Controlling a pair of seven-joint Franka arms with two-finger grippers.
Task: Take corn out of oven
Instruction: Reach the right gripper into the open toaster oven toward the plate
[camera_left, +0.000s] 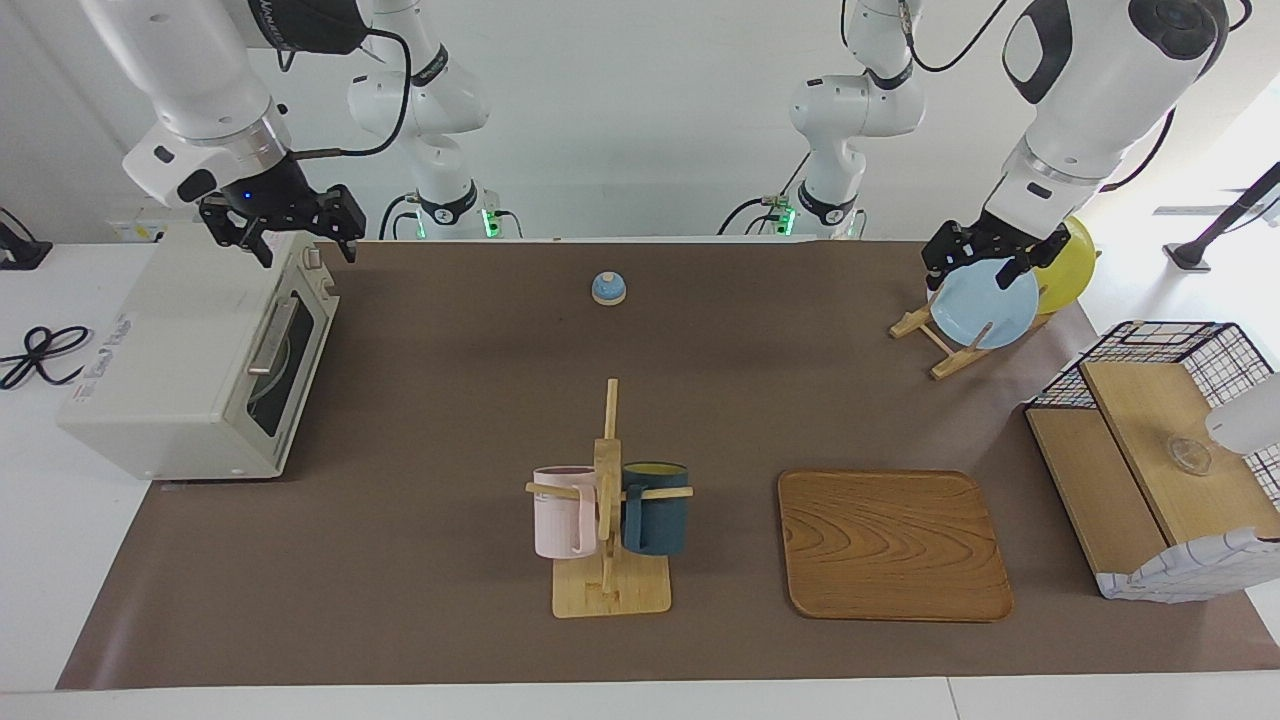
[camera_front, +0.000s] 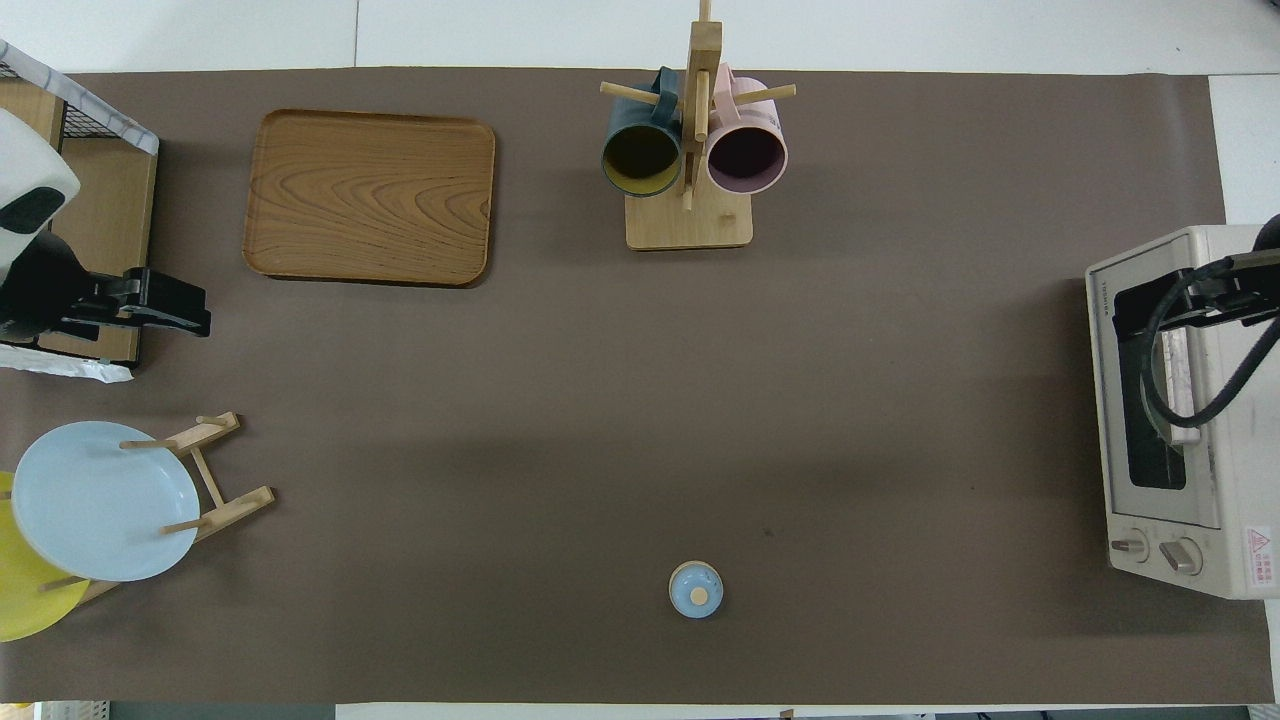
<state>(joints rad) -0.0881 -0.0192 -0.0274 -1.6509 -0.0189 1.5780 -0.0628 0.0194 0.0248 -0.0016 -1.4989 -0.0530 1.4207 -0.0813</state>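
Note:
The cream-white oven (camera_left: 170, 370) (camera_front: 1228, 480) stands at the right arm's end of the table. Its dark glass door (camera_left: 292, 352) is closed, with the metal bar handle (camera_left: 270, 337) across it. No corn shows in either view; it is hidden. My right gripper (camera_left: 305, 250) (camera_front: 1135, 305) hangs open and empty over the oven's top, above the corner by the door that lies farther from the robots. My left gripper (camera_left: 975, 272) (camera_front: 195, 310) hangs open and empty at the left arm's end, by the edge of the wire-and-wood shelf.
A wooden mug tree (camera_left: 606, 500) with a pink and a dark teal mug stands mid-table, a wooden tray (camera_left: 890, 545) beside it. A plate rack (camera_left: 940, 350) holds blue and yellow plates. A wire-and-wood shelf (camera_left: 1150, 470) and a small blue lidded piece (camera_left: 608, 288) also stand here.

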